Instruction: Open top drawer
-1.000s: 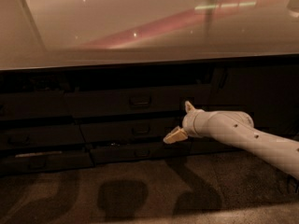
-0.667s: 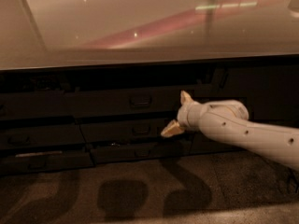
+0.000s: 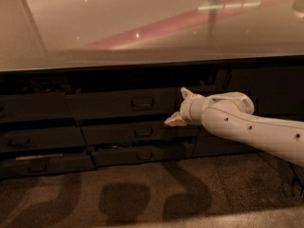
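**Gripper spread open at the right end of the top drawer**

The gripper hangs in front of the dark cabinet, below the edge of the pale, glossy countertop. Its two cream fingers are parted with nothing between them: one fingertip points up and the other points down and to the left. The white arm reaches in from the right edge of the view, with its rounded wrist just behind the fingers.

The top drawer is the uppermost dark front in the centre stack, directly under the countertop. Its small rectangular handle sits at mid-front, just left of the gripper and apart from it. The gripper overlaps the right end of this front, but the view does not show whether the fingers touch it. In the dim light the front looks level with its neighbours.

Beneath it lie a middle drawer and a bottom drawer with similar handles. Another stack of drawer fronts stands to the left. Soft shadows fall on the speckled floor.
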You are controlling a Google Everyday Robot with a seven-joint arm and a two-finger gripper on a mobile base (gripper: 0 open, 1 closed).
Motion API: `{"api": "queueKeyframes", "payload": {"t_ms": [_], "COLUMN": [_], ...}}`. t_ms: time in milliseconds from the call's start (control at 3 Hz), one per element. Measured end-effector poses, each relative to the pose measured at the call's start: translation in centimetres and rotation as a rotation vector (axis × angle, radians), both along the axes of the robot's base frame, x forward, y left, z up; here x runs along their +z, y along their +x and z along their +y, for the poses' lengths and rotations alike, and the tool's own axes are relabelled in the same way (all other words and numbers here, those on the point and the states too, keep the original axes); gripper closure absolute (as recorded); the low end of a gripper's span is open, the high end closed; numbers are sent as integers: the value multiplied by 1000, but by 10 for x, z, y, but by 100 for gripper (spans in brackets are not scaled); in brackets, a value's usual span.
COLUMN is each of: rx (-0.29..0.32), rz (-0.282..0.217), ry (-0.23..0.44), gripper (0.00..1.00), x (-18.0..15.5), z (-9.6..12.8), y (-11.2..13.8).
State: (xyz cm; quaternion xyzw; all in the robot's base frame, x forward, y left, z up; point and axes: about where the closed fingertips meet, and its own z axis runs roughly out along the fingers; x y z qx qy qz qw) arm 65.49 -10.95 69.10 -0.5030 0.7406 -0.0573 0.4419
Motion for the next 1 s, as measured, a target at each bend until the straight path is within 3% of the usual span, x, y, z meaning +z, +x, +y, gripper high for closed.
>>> {"api": "queueKeyframes", "payload": {"t_ms": [333, 667, 1000], "rx": [0, 0, 0], "rz": [0, 0, 0], "ry": [0, 0, 0], "gripper": [43, 39, 16], "x": [0, 0, 0], "z": [0, 0, 0], "y": [0, 0, 0]}}
